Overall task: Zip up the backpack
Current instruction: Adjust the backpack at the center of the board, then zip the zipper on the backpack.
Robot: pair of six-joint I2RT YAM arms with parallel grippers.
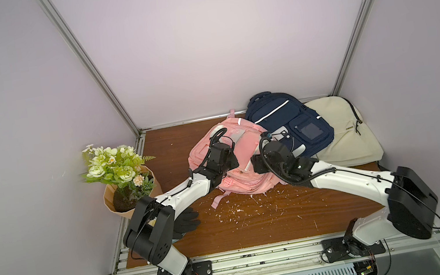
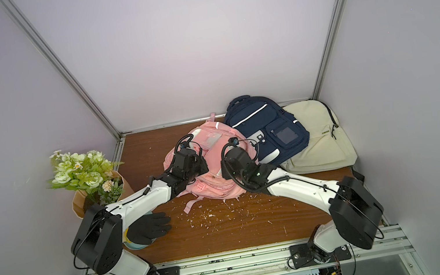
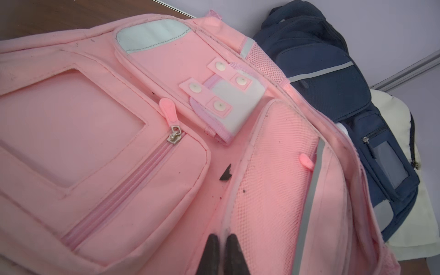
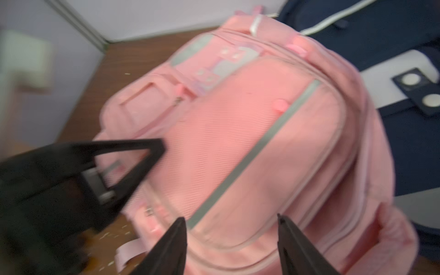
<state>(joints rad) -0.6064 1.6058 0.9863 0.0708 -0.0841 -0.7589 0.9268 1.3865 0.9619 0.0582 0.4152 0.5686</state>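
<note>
Wooden table (image 1: 258, 223): wrist views alone show left fingers (image 3: 210, 254) pinching pink backpack (image 3: 71, 119), right fingers (image 4: 173, 247) wide.

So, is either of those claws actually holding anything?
The left gripper pinches the pink backpack by the piped rim of its mesh pocket; the right gripper is open, holding nothing.

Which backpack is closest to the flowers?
The pink backpack: it lies nearest the flowers, the navy backpack comes next, and the cream backpack is farthest away.
</note>
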